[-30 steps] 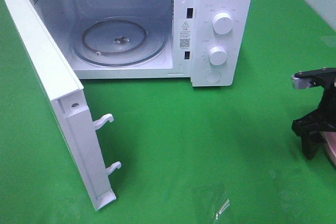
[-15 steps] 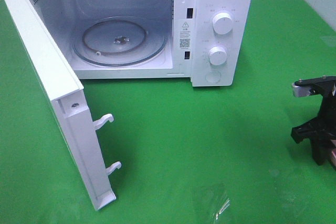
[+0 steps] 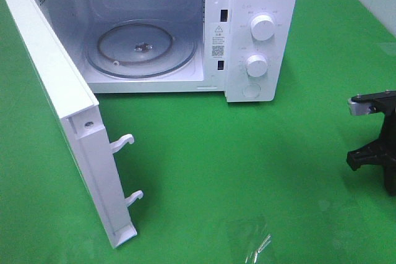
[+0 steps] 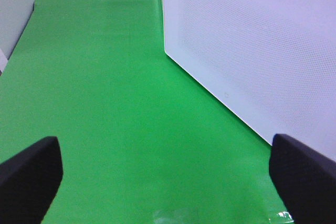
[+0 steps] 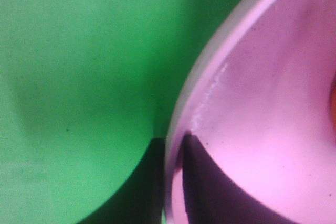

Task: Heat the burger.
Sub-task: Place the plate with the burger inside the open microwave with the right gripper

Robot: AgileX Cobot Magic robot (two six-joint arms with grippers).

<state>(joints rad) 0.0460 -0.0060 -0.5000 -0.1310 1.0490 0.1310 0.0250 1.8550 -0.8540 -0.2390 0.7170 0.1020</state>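
One white microwave stands open at 11 o'clock. Your right pincer clamps one pink round plate; left pincer gapes.

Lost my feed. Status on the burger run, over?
Left claw open. Right claw shut on plate rim. Burger barely in view. Microwave open, path clear.

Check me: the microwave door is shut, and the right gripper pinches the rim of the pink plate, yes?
Wrong on the door: it stands wide open, as the exterior high view shows. The right gripper does pinch the rim of the pink plate.
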